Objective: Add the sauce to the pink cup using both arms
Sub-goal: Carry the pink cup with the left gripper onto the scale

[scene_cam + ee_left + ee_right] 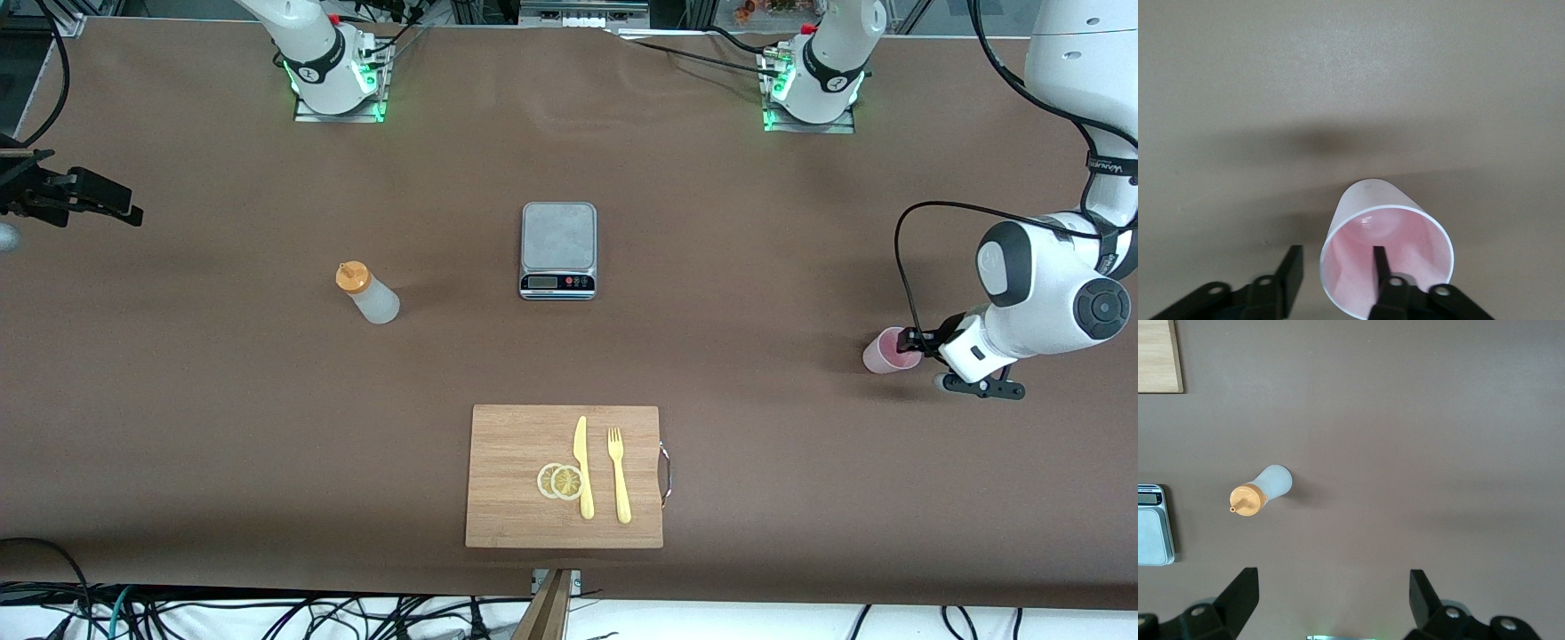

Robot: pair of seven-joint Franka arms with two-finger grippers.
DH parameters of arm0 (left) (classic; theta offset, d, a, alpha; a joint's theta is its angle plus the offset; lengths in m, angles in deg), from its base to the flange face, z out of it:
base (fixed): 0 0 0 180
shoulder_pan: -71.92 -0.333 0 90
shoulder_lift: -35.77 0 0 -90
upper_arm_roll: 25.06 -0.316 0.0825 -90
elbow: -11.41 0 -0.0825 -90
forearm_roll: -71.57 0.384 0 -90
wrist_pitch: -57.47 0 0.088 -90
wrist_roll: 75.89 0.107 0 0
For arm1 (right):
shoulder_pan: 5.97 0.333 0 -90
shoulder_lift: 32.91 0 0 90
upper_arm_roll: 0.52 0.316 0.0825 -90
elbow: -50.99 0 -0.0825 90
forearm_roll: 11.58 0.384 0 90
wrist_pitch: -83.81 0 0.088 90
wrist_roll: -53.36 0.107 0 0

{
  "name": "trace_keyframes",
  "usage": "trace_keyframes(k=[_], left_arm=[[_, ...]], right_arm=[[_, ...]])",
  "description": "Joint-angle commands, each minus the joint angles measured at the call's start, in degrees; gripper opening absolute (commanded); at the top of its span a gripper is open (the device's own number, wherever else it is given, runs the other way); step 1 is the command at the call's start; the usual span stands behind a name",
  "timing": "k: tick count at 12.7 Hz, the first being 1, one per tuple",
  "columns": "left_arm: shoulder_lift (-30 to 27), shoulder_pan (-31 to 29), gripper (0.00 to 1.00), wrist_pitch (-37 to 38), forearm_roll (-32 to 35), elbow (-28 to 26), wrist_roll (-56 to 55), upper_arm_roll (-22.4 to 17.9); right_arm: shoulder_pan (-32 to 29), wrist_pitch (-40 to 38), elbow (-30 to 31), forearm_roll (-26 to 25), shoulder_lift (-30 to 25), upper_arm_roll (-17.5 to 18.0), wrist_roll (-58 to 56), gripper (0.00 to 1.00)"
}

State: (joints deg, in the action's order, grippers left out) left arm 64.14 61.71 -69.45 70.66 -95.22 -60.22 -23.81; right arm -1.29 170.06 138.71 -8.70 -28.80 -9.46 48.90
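Observation:
The pink cup (pixel 885 351) stands on the brown table toward the left arm's end. My left gripper (pixel 913 340) is low at its rim. In the left wrist view one finger (pixel 1381 267) reaches inside the pink cup (pixel 1395 230) and the other finger (pixel 1291 267) is outside. The cup's wall is between them and a gap shows beside the outer finger, so the left gripper (pixel 1337 252) is still closing. The sauce (pixel 367 292), a whitish bottle with an orange cap, stands toward the right arm's end. My right gripper (pixel 107 203) hangs open and empty over that end of the table, well away from the sauce (pixel 1263 493).
A kitchen scale (pixel 557 249) sits mid-table. A wooden cutting board (pixel 516 498) lies nearer the front camera and carries a yellow knife (pixel 582 467), a yellow fork (pixel 618 476) and two lemon slices (pixel 560 481). The right wrist view shows the scale (pixel 1153 527) and a board corner (pixel 1158 353).

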Motion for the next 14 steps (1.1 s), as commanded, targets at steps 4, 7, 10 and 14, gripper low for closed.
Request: trace_keyframes(k=[4, 7, 10, 14], left_arm=[[-1.04, 0.19, 0.0, -0.7, 0.91, -0.95, 1.21, -0.37], [-2.96, 2.03, 0.0, 2.71, 0.12, 0.62, 0.25, 0.24], [-4.72, 6.59, 0.0, 5.63, -6.62, 2.21, -0.72, 0.68], [-5.61, 16.61, 0.0, 6.51, -15.94, 2.48, -2.29, 0.68]], right_arm=[[0.16, -0.99, -0.71, -0.77, -0.42, 0.32, -0.11, 1.0], [0.24, -0.99, -0.71, -0.77, -0.42, 0.41, -0.11, 1.0], [0.24, -1.08, -0.71, -0.77, -0.42, 0.41, -0.02, 1.0], [0.16, -0.99, -0.71, -0.68, -0.42, 0.41, -0.02, 1.0]])
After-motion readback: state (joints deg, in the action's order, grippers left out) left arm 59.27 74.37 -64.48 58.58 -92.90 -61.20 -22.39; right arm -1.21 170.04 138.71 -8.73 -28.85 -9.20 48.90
